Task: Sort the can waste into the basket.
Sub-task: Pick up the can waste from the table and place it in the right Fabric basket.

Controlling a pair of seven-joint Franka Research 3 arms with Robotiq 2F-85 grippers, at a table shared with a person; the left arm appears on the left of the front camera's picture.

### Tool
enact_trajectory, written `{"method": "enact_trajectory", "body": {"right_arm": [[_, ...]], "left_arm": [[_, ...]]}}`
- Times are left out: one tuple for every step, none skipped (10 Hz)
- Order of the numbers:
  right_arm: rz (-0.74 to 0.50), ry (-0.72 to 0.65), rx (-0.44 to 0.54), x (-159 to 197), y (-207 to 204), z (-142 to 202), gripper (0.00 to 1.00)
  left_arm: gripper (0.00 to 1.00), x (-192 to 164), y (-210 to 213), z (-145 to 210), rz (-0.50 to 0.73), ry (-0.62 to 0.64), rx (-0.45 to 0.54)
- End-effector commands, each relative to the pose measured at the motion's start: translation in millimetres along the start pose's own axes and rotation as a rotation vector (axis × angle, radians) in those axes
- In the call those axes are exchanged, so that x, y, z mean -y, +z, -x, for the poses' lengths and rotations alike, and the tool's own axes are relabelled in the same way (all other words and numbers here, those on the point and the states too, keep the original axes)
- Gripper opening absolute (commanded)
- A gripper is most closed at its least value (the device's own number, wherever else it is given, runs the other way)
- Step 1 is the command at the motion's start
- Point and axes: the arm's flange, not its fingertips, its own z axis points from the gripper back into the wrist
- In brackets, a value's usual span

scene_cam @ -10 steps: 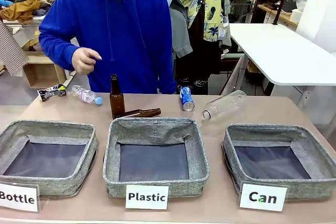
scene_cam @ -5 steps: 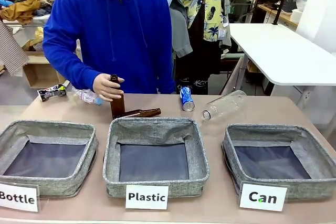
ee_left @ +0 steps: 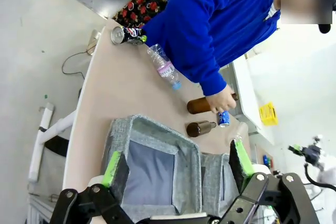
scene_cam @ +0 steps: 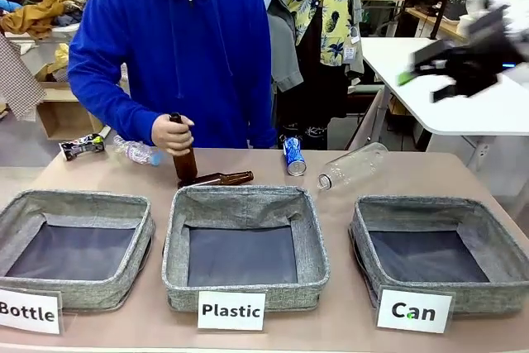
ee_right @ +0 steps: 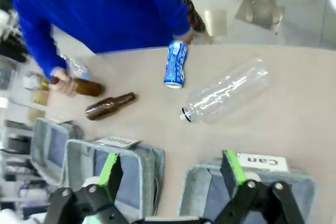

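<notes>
Small blue can with white lettering lay on its side at the far middle of the bench, crushed can, dark and silver, at far left, grey basket carded "Can" near right, well apart from both, left fingers spread apart, right fingers apart too, both empty.

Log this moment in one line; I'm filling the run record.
left gripper open | right gripper open, raised | blue can on table | Can basket empty | person's hand gripping upright brown bottle

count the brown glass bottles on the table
2. The upright bottle, held by the person's hand; the lying bottle beside it, behind the Plastic basket. None seem hidden.
</notes>
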Motion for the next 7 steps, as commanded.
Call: {"method": "enact_trajectory", "body": {"right_arm": [[0.12, 0.128, -0.078, -34.0, -47.0, -13.0, 1.0], [0.144, 0.225, -0.106, -56.5, -70.4, -1.1, 1.0], [0.167, 0.292, -0.111, -65.1, -81.2, 13.3, 1.0], [0.085, 0.164, -0.092, -47.1, -65.7, 0.2, 1.0], [0.085, 0.164, -0.092, -47.1, -65.7, 0.2, 1.0], [0.085, 0.164, -0.092, -47.1, -65.7, 0.2, 1.0], [0.114, 0.224, -0.121, -57.9, -82.5, 7.5, 1.0]], "left_arm": [[1.0, -0.9, 0.0, -2.4, 0.013, -0.019, 0.005], [1.0, -0.9, 0.0, -2.4, 0.013, -0.019, 0.005], [1.0, -0.9, 0.0, -2.4, 0.013, -0.019, 0.005], [1.0, -0.9, 0.0, -2.4, 0.013, -0.019, 0.005], [1.0, -0.9, 0.0, -2.4, 0.013, -0.019, 0.005], [1.0, -0.9, 0.0, -2.4, 0.013, -0.019, 0.005], [1.0, 0.9, 1.0, 0.3, -0.001, 0.001, 0.0]]}}
